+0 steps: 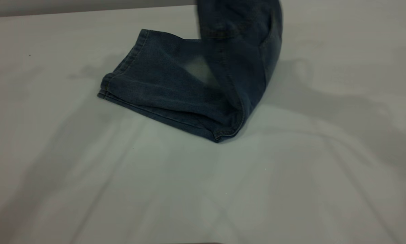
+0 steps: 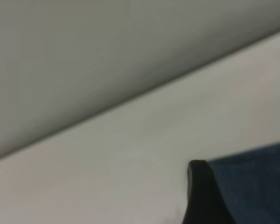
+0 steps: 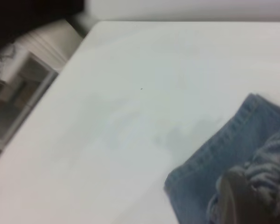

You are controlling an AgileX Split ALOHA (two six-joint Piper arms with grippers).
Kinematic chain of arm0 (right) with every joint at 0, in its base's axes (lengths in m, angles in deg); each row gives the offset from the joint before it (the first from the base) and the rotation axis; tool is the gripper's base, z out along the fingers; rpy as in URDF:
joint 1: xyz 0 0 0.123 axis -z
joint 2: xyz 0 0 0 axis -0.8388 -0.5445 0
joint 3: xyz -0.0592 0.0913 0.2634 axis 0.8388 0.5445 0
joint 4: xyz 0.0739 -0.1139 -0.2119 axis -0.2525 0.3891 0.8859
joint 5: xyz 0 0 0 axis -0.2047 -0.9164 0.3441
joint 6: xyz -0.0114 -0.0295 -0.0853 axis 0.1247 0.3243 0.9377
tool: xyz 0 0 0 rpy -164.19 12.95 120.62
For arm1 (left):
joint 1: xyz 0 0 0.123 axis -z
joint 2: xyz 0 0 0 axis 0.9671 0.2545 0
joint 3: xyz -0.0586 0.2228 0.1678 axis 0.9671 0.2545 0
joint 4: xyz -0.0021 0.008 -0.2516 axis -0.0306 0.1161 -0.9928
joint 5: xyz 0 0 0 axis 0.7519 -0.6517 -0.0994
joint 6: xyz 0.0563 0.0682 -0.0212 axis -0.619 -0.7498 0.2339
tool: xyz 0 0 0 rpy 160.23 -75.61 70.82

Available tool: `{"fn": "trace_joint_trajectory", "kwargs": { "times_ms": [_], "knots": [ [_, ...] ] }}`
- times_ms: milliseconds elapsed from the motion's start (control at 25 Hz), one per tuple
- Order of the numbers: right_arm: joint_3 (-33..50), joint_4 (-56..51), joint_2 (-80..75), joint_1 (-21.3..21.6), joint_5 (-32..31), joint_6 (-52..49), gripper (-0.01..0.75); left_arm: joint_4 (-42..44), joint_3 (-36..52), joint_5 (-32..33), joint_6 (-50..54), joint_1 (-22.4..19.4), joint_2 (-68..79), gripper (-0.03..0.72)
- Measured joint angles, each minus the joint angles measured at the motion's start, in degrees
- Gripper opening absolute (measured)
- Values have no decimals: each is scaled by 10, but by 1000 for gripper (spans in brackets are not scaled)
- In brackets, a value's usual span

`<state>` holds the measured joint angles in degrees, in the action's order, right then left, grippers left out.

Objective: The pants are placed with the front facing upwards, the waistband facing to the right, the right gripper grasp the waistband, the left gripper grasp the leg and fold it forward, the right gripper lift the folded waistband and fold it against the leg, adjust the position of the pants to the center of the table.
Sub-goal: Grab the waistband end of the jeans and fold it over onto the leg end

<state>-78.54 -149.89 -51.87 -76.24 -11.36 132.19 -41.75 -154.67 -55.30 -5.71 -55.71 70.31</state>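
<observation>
The pants are lying half-folded on the tabletop, upper part draping limply upward. Right claw is pinching the gathered waistband; soft, floppy denim. Left claw: can't tell its state.

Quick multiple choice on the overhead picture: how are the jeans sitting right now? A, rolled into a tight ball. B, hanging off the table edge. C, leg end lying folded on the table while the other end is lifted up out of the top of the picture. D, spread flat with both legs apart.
C: the pants lie folded on the table at the hem, and the far part rises out of view.
</observation>
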Motion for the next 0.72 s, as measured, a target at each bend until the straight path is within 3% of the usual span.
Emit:
{"fn": "trace_joint_trajectory", "kwargs": {
  "times_ms": [160,440,560,720],
  "knots": [
    [-84,-6,-67,-56,56,7,31,-1,0,4,0,0,-43,389],
    [-211,-8,-200,-120,67,8,48,-1,1,22,0,0,-58,389],
    [-242,-3,-230,-142,71,5,122,-2,4,27,0,0,-58,389],
    [-252,25,-231,-158,81,-36,344,-2,5,28,0,0,-58,389]
  ]
}}
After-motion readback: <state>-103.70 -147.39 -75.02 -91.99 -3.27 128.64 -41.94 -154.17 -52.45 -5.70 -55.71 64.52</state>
